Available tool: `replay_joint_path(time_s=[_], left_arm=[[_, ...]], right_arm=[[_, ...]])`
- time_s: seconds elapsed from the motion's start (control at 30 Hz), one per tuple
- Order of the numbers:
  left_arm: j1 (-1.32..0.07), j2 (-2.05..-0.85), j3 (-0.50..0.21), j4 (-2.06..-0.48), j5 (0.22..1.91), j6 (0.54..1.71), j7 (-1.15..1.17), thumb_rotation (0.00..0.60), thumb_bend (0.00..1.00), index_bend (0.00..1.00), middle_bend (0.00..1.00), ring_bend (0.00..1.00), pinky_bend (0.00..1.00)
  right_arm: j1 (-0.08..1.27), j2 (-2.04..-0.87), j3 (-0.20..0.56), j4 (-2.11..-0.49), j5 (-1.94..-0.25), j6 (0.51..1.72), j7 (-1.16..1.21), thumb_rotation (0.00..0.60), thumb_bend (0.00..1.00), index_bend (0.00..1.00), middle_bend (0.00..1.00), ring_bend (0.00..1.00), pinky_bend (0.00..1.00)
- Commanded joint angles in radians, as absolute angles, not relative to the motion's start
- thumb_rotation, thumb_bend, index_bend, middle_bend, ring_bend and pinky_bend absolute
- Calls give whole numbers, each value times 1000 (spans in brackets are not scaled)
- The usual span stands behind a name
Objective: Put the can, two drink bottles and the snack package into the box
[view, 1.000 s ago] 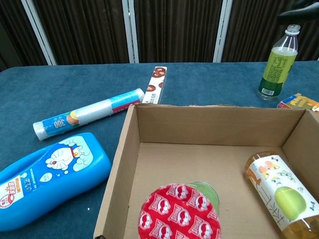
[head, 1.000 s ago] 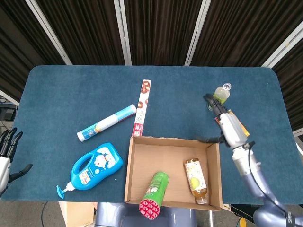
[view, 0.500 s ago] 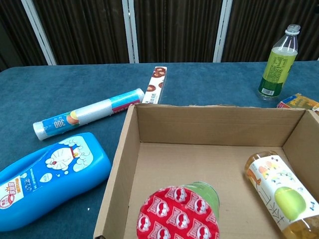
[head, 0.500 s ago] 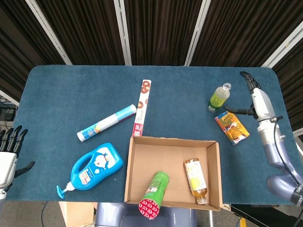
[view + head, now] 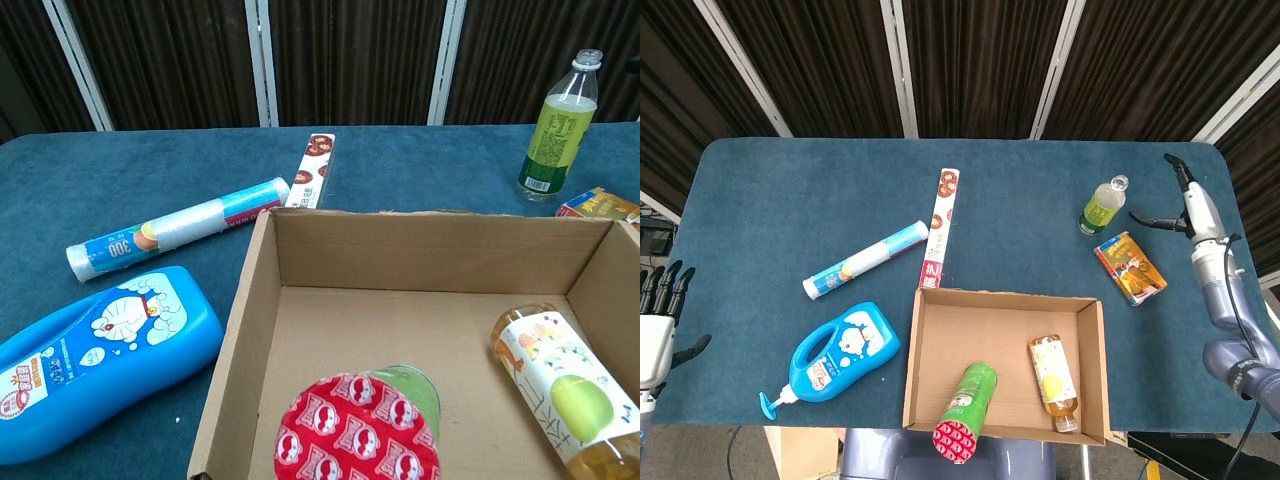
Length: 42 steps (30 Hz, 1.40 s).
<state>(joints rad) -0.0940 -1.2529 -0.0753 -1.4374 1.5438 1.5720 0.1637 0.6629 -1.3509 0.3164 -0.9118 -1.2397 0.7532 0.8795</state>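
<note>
The open cardboard box (image 5: 1006, 296) (image 5: 430, 250) sits at the table's near edge. In it lie a green can with a red patterned lid (image 5: 966, 404) (image 5: 360, 428) and a white-capped drink bottle (image 5: 1053, 380) (image 5: 565, 385). A green drink bottle (image 5: 1100, 207) (image 5: 558, 130) stands upright beyond the box's right corner. The orange snack package (image 5: 1130, 267) (image 5: 600, 205) lies flat just beside it. My right hand (image 5: 1193, 202) hovers at the table's right edge, fingers apart and holding nothing, to the right of the green bottle. My left hand (image 5: 658, 322) hangs off the table's left edge, fingers spread and holding nothing.
A blue cartoon pump bottle (image 5: 838, 352) (image 5: 95, 355) lies left of the box. A roll of plastic bags (image 5: 865, 260) (image 5: 180, 240) and a long narrow carton (image 5: 940, 225) (image 5: 315, 170) lie behind the box's left corner.
My right hand has swung from above the green bottle out to the table's right edge, uncovering the snack package. The left hand has barely shifted.
</note>
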Motion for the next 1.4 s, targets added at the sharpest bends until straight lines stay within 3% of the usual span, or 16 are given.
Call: replay_joint_path(time_s=[0.03,0.7,0.8,0.87,0.97,1.17,1.4], left_arm=[[-98,-1256,-80,-1432,1534,1566,165,600,87,0,0,0,47],[-132,-1268,-75,-1412,1484,1473,186,600,87,0,0,0,53],[-135,-1270,-75,-1408,1478,1465,190,600,88,0,0,0,53],[-136,-1271,-74,-1406,1476,1462,192,600,88,0,0,0,53],[-135,-1269,-70,-1412,1478,1463,198,600,89,0,0,0,52],[-125,-1261,-62,-1435,1497,1492,218,600,88,0,0,0,51],[-115,-1252,-59,-1451,1498,1509,219,600,88,0,0,0,51]], right_arm=[[701,-1428,296,-796,-1282,693,988,600,0,0,0,0,64],[844,-1724,214,-399,-1399,583,1252,600,0,3,21,11,75],[858,-1753,218,-351,-1396,587,1272,600,4,146,166,130,219],[870,-1777,232,-312,-1382,590,1270,600,16,345,358,309,419],[885,-1817,257,-248,-1354,602,1242,600,56,549,546,511,615],[905,-1875,310,-174,-1293,613,1167,600,208,748,721,698,822],[907,-1874,327,-193,-1275,662,1113,600,274,787,750,735,874]])
